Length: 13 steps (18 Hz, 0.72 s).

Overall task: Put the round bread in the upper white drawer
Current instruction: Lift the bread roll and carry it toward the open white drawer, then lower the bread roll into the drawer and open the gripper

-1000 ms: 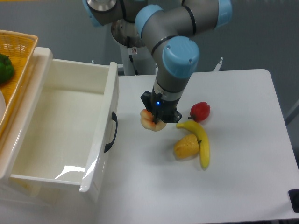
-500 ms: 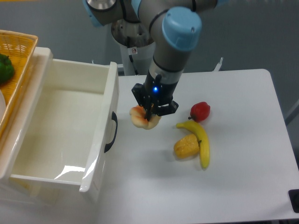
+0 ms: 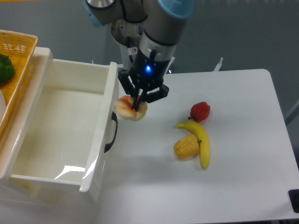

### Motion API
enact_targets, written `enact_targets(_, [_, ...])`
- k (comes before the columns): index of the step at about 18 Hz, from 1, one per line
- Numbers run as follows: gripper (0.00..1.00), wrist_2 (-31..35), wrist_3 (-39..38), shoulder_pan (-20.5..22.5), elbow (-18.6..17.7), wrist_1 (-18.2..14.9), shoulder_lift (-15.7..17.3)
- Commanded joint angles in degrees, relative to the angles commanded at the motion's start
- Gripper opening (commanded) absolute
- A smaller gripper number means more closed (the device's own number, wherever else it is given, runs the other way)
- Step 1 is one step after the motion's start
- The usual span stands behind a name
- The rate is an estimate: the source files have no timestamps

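The round bread [image 3: 129, 108] is a pale tan bun held in my gripper [image 3: 137, 103], which is shut on it and carries it above the table, right beside the front wall of the upper white drawer [image 3: 56, 135]. The drawer is pulled open, its inside bare, with a black curved handle [image 3: 112, 132] on its front. The bun hangs just above and to the right of that handle.
A red pepper [image 3: 200, 111], a banana [image 3: 202, 139] and a yellow-orange blocky pepper [image 3: 186, 146] lie on the white table to the right. A woven yellow basket [image 3: 16, 56] with a green vegetable [image 3: 4, 68] sits at the upper left, above the drawer.
My gripper has lifted and carried the bun up and to the left, from beside the banana to the drawer's front wall. The other items have not moved.
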Motion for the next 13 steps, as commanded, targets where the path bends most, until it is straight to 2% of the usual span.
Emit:
enact_targets(5, [0.08,0.2,-0.8,-2.8,-1.1,0.2,1.2])
enact_targets(13, [0.08,1.0,-0.8,-7.5,-1.6,0.0,0.4])
